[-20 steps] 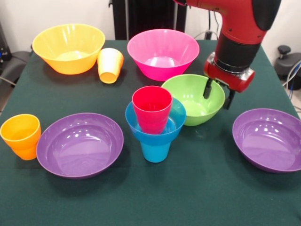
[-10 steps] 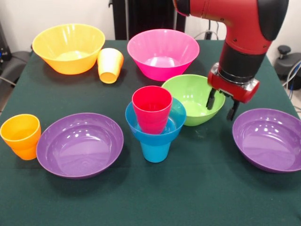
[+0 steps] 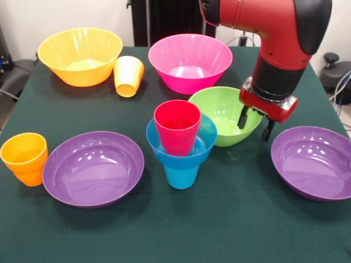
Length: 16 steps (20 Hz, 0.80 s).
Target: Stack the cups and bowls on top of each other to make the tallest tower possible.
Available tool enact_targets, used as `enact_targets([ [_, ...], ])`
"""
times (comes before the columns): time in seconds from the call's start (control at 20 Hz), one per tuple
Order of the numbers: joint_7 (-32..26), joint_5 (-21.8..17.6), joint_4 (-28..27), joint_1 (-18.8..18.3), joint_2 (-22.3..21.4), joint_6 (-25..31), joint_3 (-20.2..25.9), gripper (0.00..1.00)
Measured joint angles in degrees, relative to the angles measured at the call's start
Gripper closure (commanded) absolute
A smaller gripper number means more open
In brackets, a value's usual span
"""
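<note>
A blue cup [image 3: 181,176] stands on the table with the small blue bowl [image 3: 206,147] on it and a red cup [image 3: 176,129] inside that bowl. Just behind and to the right, the lime green bowl [image 3: 219,112] sits on the table. My gripper [image 3: 254,130] is open and hangs at that bowl's right rim, one finger inside and one outside. A yellow cup [image 3: 128,75] leans against the orange-yellow bowl [image 3: 79,55]. The pink bowl [image 3: 189,60] is at the back middle. An orange cup [image 3: 24,158] stands at the left edge.
Two shallow purple bowls flank the stack, one at the front left [image 3: 93,167] and one at the right [image 3: 315,161]. The dark green table cloth [image 3: 230,219] runs along the front edge.
The gripper has come lower at the green bowl's right rim and stays open. It swung slightly right and back. Cups and bowls have not moved.
</note>
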Motion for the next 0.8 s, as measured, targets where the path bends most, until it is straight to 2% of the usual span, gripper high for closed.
enact_targets([
  [0.4, 0.00, 0.00, -0.01, 0.16, 0.39, -0.01, -0.01, 0.00],
  [0.45, 0.00, 0.00, 0.00, 0.18, 0.39, 0.00, 0.00, 1.00],
  [0.8, 0.00, -0.02, -0.03, 0.22, -0.45, 0.01, -1.30, 1.00],
])
